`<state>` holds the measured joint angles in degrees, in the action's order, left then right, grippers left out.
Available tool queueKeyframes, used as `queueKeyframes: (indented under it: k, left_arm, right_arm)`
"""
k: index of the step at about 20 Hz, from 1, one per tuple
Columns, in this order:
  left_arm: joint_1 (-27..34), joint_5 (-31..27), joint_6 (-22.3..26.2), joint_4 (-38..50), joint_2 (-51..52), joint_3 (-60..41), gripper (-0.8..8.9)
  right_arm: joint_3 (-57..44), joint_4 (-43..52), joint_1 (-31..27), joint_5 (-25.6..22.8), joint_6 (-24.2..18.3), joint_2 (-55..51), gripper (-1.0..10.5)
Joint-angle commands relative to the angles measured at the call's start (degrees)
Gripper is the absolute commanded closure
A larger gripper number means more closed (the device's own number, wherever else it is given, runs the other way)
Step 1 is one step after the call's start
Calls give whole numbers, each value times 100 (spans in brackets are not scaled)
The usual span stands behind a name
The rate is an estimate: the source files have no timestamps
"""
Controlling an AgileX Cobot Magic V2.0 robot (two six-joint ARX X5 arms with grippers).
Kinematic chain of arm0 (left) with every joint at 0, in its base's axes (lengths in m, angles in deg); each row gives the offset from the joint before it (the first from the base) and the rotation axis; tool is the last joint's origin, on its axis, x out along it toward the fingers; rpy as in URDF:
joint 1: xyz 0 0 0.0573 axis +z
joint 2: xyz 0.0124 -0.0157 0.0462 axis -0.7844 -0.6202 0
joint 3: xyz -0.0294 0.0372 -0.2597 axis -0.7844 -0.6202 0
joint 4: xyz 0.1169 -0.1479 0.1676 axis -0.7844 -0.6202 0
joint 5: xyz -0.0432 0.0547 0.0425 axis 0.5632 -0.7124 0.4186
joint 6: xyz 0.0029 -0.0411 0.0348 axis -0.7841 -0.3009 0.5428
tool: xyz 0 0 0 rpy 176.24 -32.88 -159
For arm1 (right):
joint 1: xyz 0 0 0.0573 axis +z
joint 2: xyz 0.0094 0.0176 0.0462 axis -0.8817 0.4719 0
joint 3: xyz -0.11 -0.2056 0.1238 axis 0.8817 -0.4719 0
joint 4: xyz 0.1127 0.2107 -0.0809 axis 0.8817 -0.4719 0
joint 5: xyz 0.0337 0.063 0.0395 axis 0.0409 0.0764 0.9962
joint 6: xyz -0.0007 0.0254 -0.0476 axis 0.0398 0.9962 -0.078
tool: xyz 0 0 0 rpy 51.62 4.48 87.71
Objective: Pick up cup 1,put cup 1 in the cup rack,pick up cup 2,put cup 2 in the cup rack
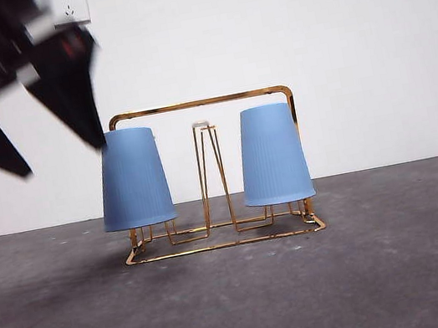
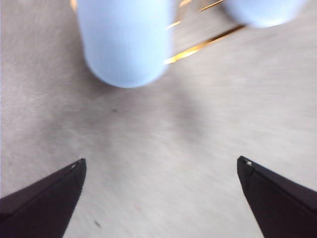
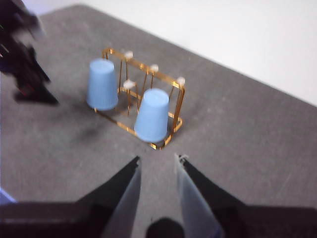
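Surface: grey matte table (image 1: 407,267), white wall behind.
Rack: gold wire cup rack (image 1: 200,103) carries both inverted ribbed blue plastic cups (image 1: 133,179) (image 1: 272,154).
Left gripper (image 2: 159,166): jaws apart, empty; we advise lifting clear without brushing the cup.
Right gripper (image 3: 157,163): jaws narrowly apart, empty.

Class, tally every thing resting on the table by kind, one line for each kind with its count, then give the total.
Blue cups: 2, one upside down on the rack's left side, one upside down on its right side
Gold wire cup rack: 1
Total: 3
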<state>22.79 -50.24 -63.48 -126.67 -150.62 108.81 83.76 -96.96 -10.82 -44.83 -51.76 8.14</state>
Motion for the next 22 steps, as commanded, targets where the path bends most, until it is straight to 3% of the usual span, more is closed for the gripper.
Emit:
queueKeyframes:
  k: [1,5,6,8,9,10,14,22]
  left_arm:
    - [7,433,-70,-284,763,37,250]
    - [7,973,-227,-831,2013,76,274]
    - [7,1016,-282,-942,2247,96,358]
    - [7,1119,-319,-1108,2699,160,703]
    - [7,1176,-319,-1158,2870,192,841]
    - [7,1252,-317,-1180,3001,219,821]
    - [7,1408,-315,-1259,3305,245,821]
    - [7,1386,-313,-1381,3307,245,817]
  right_arm:
    - [-46,-201,-4,15,90,98,823]
    - [-46,-634,-2,17,245,339,823]
    - [-46,-710,-2,17,262,396,823]
    - [-46,-828,-2,120,315,546,827]
    - [-46,-874,-2,286,382,625,885]
    - [-46,-896,-2,522,380,706,970]
    - [-46,-901,-2,1266,385,1019,962]
    - [-44,-933,-4,1261,472,1478,941]
